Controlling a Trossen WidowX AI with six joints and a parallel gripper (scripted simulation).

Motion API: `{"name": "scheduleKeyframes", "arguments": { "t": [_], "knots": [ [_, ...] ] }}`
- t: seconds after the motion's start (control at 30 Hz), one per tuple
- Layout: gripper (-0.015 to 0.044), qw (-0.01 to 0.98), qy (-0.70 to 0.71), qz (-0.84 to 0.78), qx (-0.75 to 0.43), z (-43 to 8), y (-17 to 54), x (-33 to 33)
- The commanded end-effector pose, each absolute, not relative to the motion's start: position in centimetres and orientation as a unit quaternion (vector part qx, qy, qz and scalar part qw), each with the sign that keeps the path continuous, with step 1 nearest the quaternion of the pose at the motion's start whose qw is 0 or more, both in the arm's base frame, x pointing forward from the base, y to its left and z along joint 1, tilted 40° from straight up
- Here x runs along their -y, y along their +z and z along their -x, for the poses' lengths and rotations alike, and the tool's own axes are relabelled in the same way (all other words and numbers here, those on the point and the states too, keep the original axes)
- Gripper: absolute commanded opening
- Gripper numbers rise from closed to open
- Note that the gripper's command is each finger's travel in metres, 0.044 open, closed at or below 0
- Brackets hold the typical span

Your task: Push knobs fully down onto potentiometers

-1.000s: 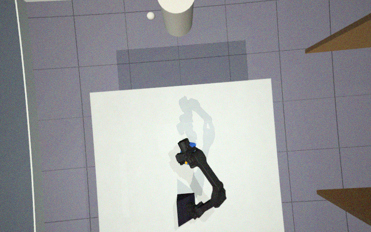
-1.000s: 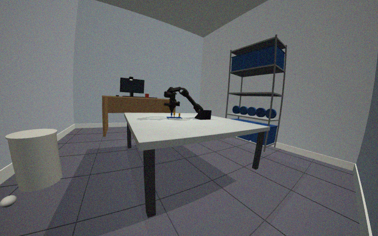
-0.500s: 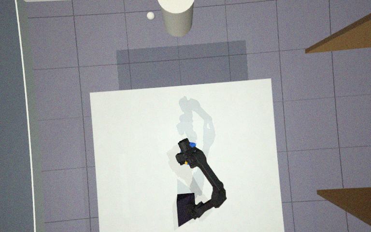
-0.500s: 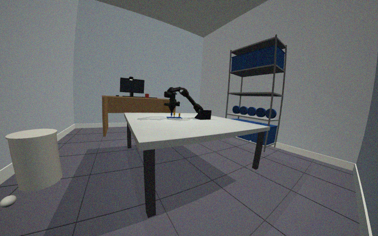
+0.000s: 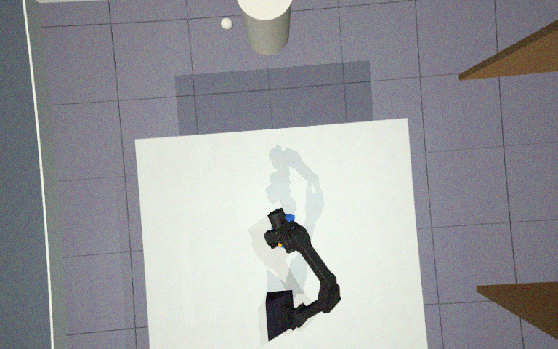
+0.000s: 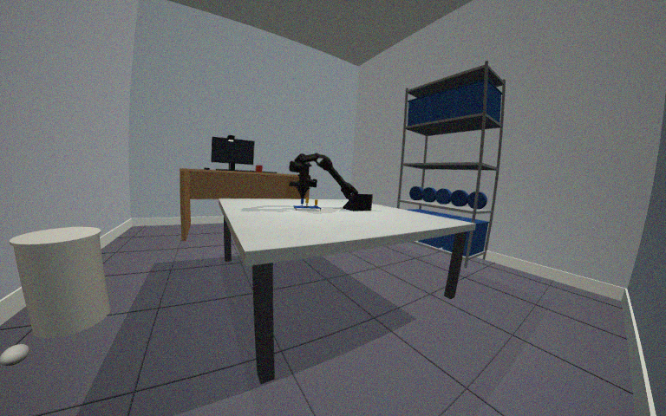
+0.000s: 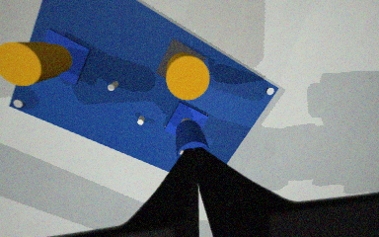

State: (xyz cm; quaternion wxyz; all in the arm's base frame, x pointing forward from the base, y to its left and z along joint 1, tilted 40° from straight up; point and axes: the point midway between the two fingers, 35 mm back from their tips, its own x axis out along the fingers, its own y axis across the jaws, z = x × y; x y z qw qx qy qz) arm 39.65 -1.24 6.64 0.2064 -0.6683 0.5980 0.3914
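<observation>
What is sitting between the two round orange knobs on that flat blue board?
In the wrist view, a small pale peg stands on the blue board between them, slightly nearer the near edge.

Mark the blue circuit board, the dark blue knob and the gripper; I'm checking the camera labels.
Circuit board (image 7: 237, 106): wrist view, bare blue surface.
Dark blue knob (image 7: 189, 134): wrist view, its side.
Gripper (image 7: 193, 156): wrist view, at its closed fingertips.
</observation>
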Motion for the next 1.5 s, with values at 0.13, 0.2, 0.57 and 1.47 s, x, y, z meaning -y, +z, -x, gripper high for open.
{"name": "scheduleKeyframes", "arguments": {
  "t": [0.13,0.2,0.57,1.47],
  "knots": [
    [0.0,0.206,0.39,0.664,-0.604,-39.74,5.8,2.27],
    [0.0,0.206,0.39,0.664,-0.604,-39.74,5.8,2.27],
    [0.0,0.206,0.389,0.664,-0.604,-39.73,5.57,2.47],
    [0.0,0.206,0.389,0.664,-0.604,-39.72,5.25,2.74]
  ]
}}
